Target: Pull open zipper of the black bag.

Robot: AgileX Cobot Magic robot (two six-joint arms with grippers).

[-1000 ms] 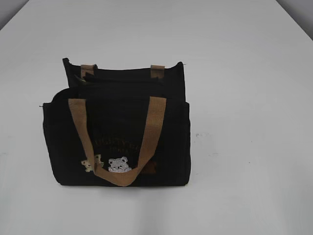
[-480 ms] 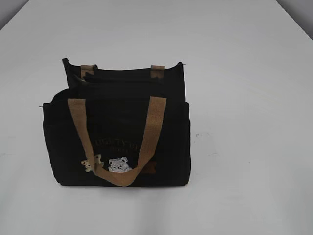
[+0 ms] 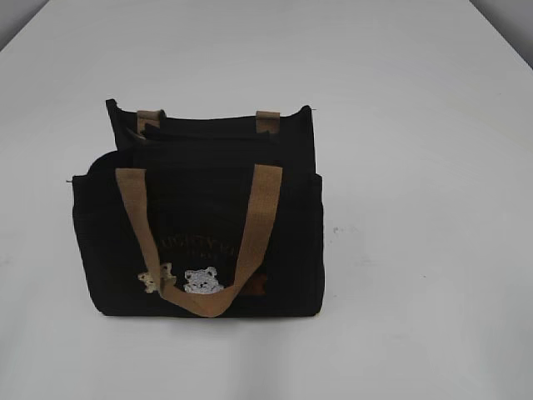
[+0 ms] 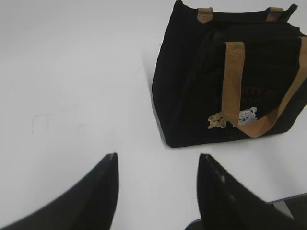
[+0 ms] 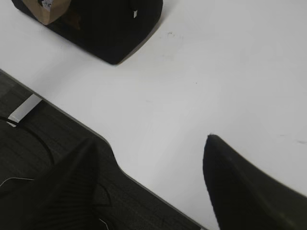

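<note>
With both the left pincer (image 4: 156,184) and right pincer (image 5: 151,179) gaping empty over the bench (image 3: 416,125), we are seeing the black bag (image 3: 200,225) standing well ahead of them, its zipper undiscernible, so we risk snagging a tan handle (image 3: 250,242) instead.

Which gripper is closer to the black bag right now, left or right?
Left, though not by much. The left gripper faces the black bag with bare table between them; the right gripper hangs over the table edge, the bag at its view's far corner. Both jaws open, empty.
</note>
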